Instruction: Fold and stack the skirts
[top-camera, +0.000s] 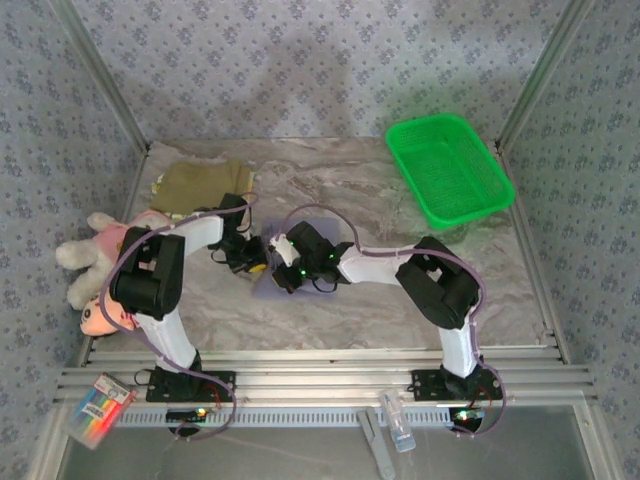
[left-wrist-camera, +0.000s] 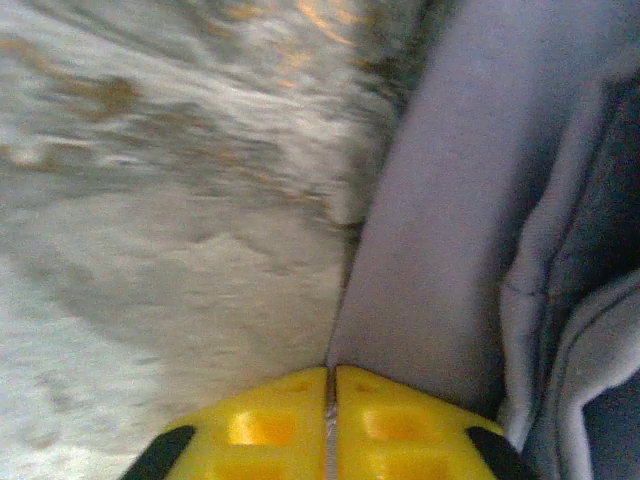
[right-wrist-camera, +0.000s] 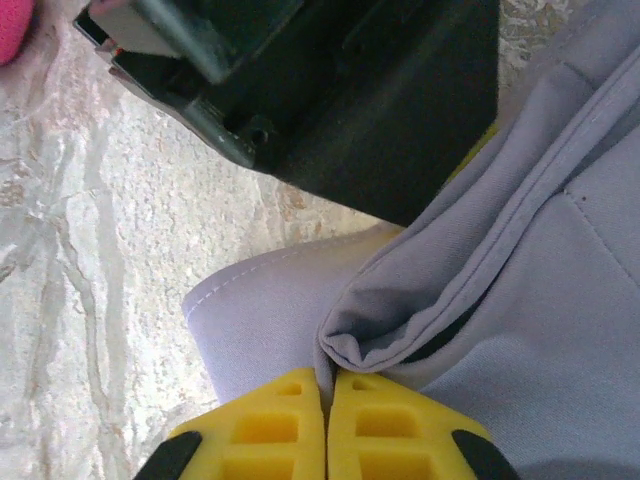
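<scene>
1. Lavender skirt (top-camera: 265, 287): plain soft cloth lying partly rumpled on the marbled table (top-camera: 400, 310), directly beneath both grippers, near the middle of the work area.
2. Left gripper (left-wrist-camera: 331, 372): yellow fingers pressed together, the skirt's straight edge running right into the seam between them, apparently pinched there. Bare table to the left of the fingers; lavender cloth to the right and ahead.
3. Right gripper (right-wrist-camera: 326, 378): yellow fingers likewise together, nipping a doubled fold with a stitched hem bunched just ahead of the tips. More lavender cloth to the right of the fingers, bare table to the left, and the black body of the left arm (right-wrist-camera: 350, 90) close ahead.
4. Both grippers just beside each other, gripping neighbouring spots on the same side of the skirt.
5. Step in hand, as a judgement: straightening the lavender skirt, with one edge gathered by both grippers, before a fold. Not yet stacked.
6. Likely needed next: raising both pinched spots together, keeping the edge taut between them, drawing it out and letting go so that the skirt lies flat. Care called for, given the crowded wrists.
7. Olive skirt (top-camera: 205, 185): folded flat, well beyond the left gripper and to its left; a probable stacking place.
8. Pink plush toy (top-camera: 100, 250): far out to the left of the left gripper.
9. Green basket (top-camera: 450, 170): well beyond the right gripper and to its right.
</scene>
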